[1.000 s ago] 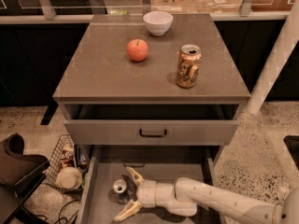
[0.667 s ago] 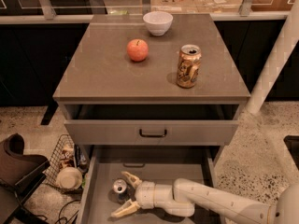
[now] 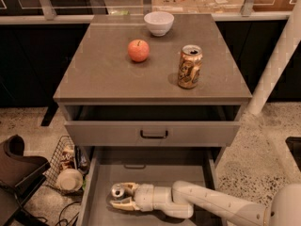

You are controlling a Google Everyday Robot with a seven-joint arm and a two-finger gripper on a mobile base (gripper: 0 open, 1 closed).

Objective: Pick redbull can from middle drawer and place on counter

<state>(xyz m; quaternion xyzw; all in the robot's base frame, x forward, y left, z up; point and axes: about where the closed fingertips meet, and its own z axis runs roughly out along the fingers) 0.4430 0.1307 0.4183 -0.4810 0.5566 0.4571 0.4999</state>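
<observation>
The redbull can point(image 3: 117, 190) is down in the middle drawer point(image 3: 155, 173). It stands on the grey floor at about 8 o'clock, near the left wall, with its silver top facing up. The gripper point(image 3: 118, 195) is right on it. It comes in from 3 o'clock with its fingers parted and straddling the can: one finger point(image 3: 127, 187) lies against the can's far side, and the other sits just beside its near side with a sliver of gap showing. The claw is spread around the can, not clamped on it. The white arm point(image 3: 211, 204) runs low across the drawer floor and off toward 4 o'clock.

The drawer is pulled well out. Above it, the top drawer front point(image 3: 103, 133) with its dark bar handle point(image 3: 154, 134) is also a little way out.

Up on the counter point(image 3: 108, 74), a gold-brown can point(image 3: 190, 66) stands upright at 3 o'clock with its tab open. An apple point(image 3: 138, 50) sits near the centre, toward 11 o'clock, well apart from the can. A white bowl point(image 3: 159, 22) is at 12 o'clock, close to the back edge.

On the speckled floor point(image 3: 254, 145), at 9 o'clock from the open drawer, a wire basket point(image 3: 61, 164) holds odds and ends.
</observation>
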